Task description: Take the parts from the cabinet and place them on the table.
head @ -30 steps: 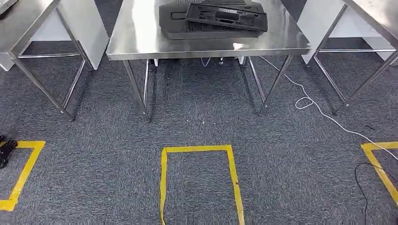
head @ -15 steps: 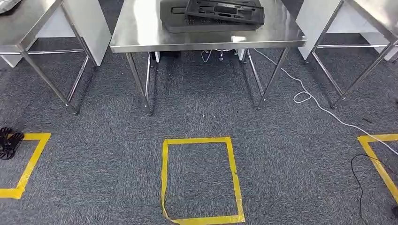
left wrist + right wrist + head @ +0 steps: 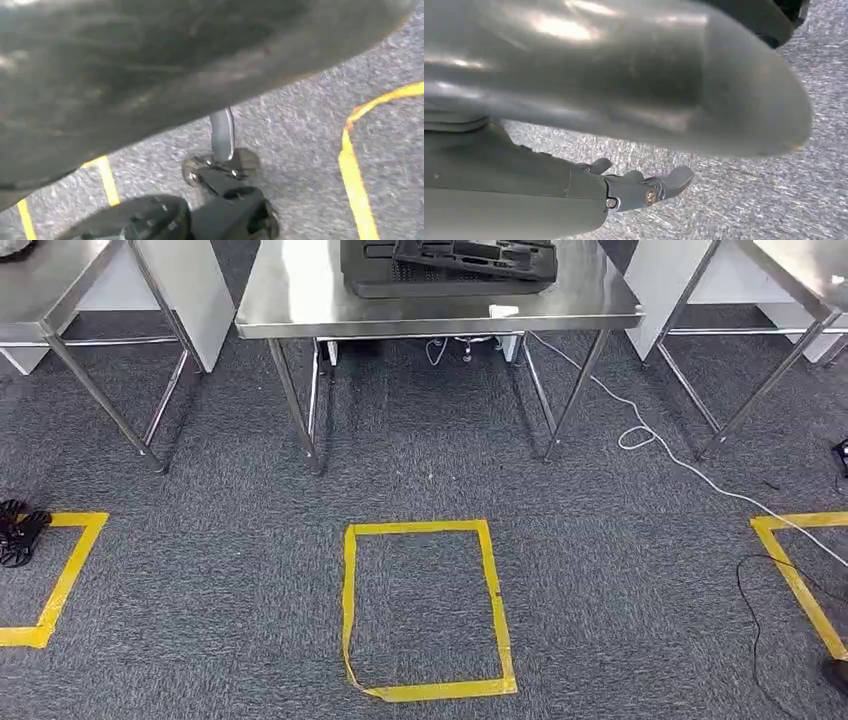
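Two black moulded parts (image 3: 450,265) lie stacked on the middle steel table (image 3: 300,302) at the top of the head view, the upper one askew on the lower. My right hand (image 3: 644,190) hangs over the grey carpet, its fingers stretched out and holding nothing. The blurred grey bulk of my left hand (image 3: 150,65) sits close to the left wrist camera; its fingers are not clear enough to read. No cabinet is in view.
Steel tables flank the middle one at the left (image 3: 60,290) and right (image 3: 800,280). A yellow tape square (image 3: 425,610) marks the carpet ahead, with more tape at both sides. A white cable (image 3: 640,435) and a black cable (image 3: 760,610) trail at the right. A black wheeled object (image 3: 18,532) sits at the left.
The whole head picture has slid upward: the camera has moved, so the table sits higher and the tape square now shows whole. The parts on the table have not shifted.
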Robot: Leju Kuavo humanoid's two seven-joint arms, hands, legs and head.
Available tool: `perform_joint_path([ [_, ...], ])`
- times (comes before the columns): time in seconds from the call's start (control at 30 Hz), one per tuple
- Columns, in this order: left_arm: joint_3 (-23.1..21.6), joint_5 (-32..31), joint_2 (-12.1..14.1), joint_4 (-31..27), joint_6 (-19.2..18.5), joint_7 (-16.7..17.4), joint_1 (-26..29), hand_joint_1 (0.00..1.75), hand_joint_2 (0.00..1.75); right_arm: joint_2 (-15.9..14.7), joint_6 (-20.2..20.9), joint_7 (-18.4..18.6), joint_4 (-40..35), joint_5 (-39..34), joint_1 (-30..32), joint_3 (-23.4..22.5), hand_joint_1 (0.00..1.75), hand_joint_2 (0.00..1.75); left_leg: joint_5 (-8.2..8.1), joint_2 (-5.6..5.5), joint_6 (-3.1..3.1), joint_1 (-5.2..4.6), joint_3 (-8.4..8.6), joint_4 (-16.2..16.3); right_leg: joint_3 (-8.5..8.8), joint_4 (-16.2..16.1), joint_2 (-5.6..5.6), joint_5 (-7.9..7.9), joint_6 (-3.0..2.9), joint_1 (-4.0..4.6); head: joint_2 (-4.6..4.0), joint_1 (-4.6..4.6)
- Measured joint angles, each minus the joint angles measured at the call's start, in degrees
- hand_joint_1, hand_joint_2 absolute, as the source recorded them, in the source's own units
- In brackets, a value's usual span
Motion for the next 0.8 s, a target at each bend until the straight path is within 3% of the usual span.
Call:
perform_joint_path([
  [0.03,0.0,0.0,0.0,0.0,0.0,0.0,0.0,0.0,0.0,0.0,0.0,0.0,0.0,0.0,0.1,0.0,0.0,0.0,0.61,0.06,0.87,0.24,-0.57,-0.6,-0.26,0.2,0.07,0.11,0.35,0.27,0.0,-0.02],
  [0.07,0.0,0.0,0.0,0.0,0.0,0.0,-0.1,0.0,0.0,-0.1,0.0,0.0,0.0,0.0,0.2,0.0,0.0,0.0,1.1,0.23,1.48,0.31,-0.73,-0.7,-1.35,1.2,0.21,-1.06,0.34,-0.03,0.0,-0.15],
  [0.1,0.0,0.0,0.0,0.0,0.0,0.0,-0.1,0.0,0.0,-0.1,-0.1,0.1,0.0,0.0,0.2,0.0,0.0,0.0,1.59,0.24,2.17,0.36,-1.47,-0.7,-2.53,3.9,0.24,-3.4,-0.01,-0.05,0.0,0.4],
  [0.17,0.0,0.0,0.0,0.0,0.0,-0.1,-0.1,0.0,0.0,0.0,-0.1,0.1,0.0,0.2,0.0,0.0,0.0,0.0,2.44,0.32,2.45,0.25,-2.64,-0.7,-5.51,11.8,0.26,-7.73,-0.56,-0.24,0.0,0.5],
  [0.2,0.0,0.0,0.0,0.0,0.0,-0.1,-0.1,0.0,0.0,0.0,-0.1,0.1,0.0,0.2,0.0,0.0,0.0,0.0,2.92,0.41,2.4,0.23,-3.31,-0.6,-6.82,15.9,0.26,-9.27,-0.42,-0.31,0.0,0.46],
  [0.23,0.0,0.0,0.0,0.0,0.0,-0.2,-0.1,0.0,0.0,0.0,-0.1,0.1,0.0,0.3,0.1,0.0,0.0,0.0,3.44,0.47,2.34,0.22,-3.93,-0.6,-6.94,17.7,0.26,-9.42,0.11,-0.42,0.0,0.5],
  [0.27,0.0,0.0,0.0,0.0,0.0,-0.2,-0.1,0.0,0.0,0.0,-0.1,0.1,0.0,0.3,0.1,0.0,0.0,0.0,3.91,0.48,2.23,0.27,-4.53,-0.6,-5.66,16.4,0.26,-8.54,0.78,-0.5,0.0,0.5],
  [0.33,0.0,0.0,0.0,0.0,0.0,-0.3,-0.1,0.0,0.0,0.0,-0.1,0.1,0.0,0.5,0.0,0.0,0.0,0.0,4.82,0.45,1.81,0.45,-5.55,-0.6,-0.45,8.4,0.25,-5.56,1.97,-0.71,0.0,0.5],
  [0.37,0.0,0.0,0.0,0.0,0.0,-0.3,-0.1,0.0,0.0,0.0,-0.1,0.0,0.0,0.6,-0.1,0.0,0.0,0.0,5.38,0.43,1.45,0.5,-6.01,-0.6,3.38,2.6,0.25,-4.62,2.13,-0.74,0.0,0.59],
  [0.4,0.0,0.0,0.0,0.0,0.0,-0.4,-0.1,0.0,0.0,0.0,-0.1,0.0,0.0,0.6,-0.4,0.0,0.0,0.0,5.78,0.4,1.0,0.19,-6.42,-0.5,6.84,-2.2,0.29,-5.22,1.68,-0.51,0.0,0.72],
  [0.5,0.0,0.0,0.0,0.0,0.0,-0.4,-0.2,0.0,0.0,0.0,-0.1,0.0,0.0,0.7,-0.4,0.0,0.0,0.0,7.23,0.5,-0.22,0.44,-6.39,-1.0,4.99,-1.5,0.57,-4.52,0.77,-0.03,0.0,0.41],
  [0.53,0.0,0.0,0.0,0.0,0.0,-0.4,-0.1,0.0,0.0,0.0,-0.1,0.0,0.0,0.7,-0.3,0.0,0.0,0.0,7.75,0.48,-0.86,0.47,-6.39,-1.4,4.73,-1.7,0.56,-4.04,0.05,0.0,0.0,0.46],
  [0.57,0.0,0.0,0.0,0.0,0.0,-0.4,0.0,0.0,0.0,0.0,-0.1,0.0,0.0,0.7,-0.3,0.0,0.0,0.0,7.37,0.51,-1.04,0.72,-6.73,-1.1,4.5,-2.1,0.42,-3.42,-0.82,-0.89,0.0,0.39],
  [0.6,0.0,-0.1,0.1,0.0,0.0,-0.4,0.0,0.0,0.0,0.0,-0.1,0.0,0.0,0.7,-0.4,0.0,0.0,0.0,4.79,0.5,-1.06,0.78,-7.33,0.3,4.0,-2.1,0.34,-2.95,-1.32,-0.79,0.0,0.35],
  [0.63,0.0,-0.3,0.1,0.0,0.1,-0.4,0.0,0.0,0.0,0.0,-0.1,0.0,0.0,0.7,-0.4,0.0,0.0,0.0,1.25,0.44,-1.1,0.77,-8.34,3.8,3.63,-2.1,0.32,-2.66,-1.89,-0.73,0.0,0.24],
  [0.67,0.0,-0.4,0.1,0.0,0.3,-0.5,0.0,0.0,0.0,0.0,-0.1,0.0,0.0,0.9,-0.3,0.0,0.0,0.0,-1.81,0.34,-1.24,0.73,-9.58,8.3,3.25,-2.1,0.27,-2.32,-2.1,-0.58,0.0,0.26],
  [0.7,0.0,-0.4,0.1,0.0,0.3,-0.5,0.0,0.0,0.0,0.0,-0.1,0.0,0.0,0.9,-0.2,0.0,0.0,0.0,-3.81,0.33,-1.39,0.74,-10.73,12.5,2.85,-2.0,0.18,-2.03,-2.19,-0.4,0.0,0.26],
  [0.73,0.0,-0.4,0.1,0.0,0.3,-0.5,0.0,0.0,0.0,0.1,-0.1,0.0,0.0,0.9,-0.1,0.0,0.0,0.0,-4.6,0.34,-1.48,0.75,-11.34,16.1,2.43,-2.0,0.1,-1.65,-2.21,-0.25,0.0,0.28],
  [0.77,0.0,-0.4,0.1,0.0,0.3,-0.5,0.0,0.0,0.0,0.0,-0.1,0.0,0.0,0.9,-0.1,0.0,0.0,0.0,-4.13,0.33,-1.47,0.75,-10.79,16.6,2.13,-2.0,0.09,-1.42,-2.15,-0.15,0.0,0.3],
  [0.8,0.0,-0.4,0.1,0.0,0.4,-0.5,0.0,0.0,0.0,0.0,-0.1,0.1,0.0,0.9,-0.1,0.0,0.0,0.0,-2.8,0.35,-1.35,0.75,-8.63,14.4,1.87,-1.9,0.1,-1.22,-1.96,-0.12,0.0,0.26],
])
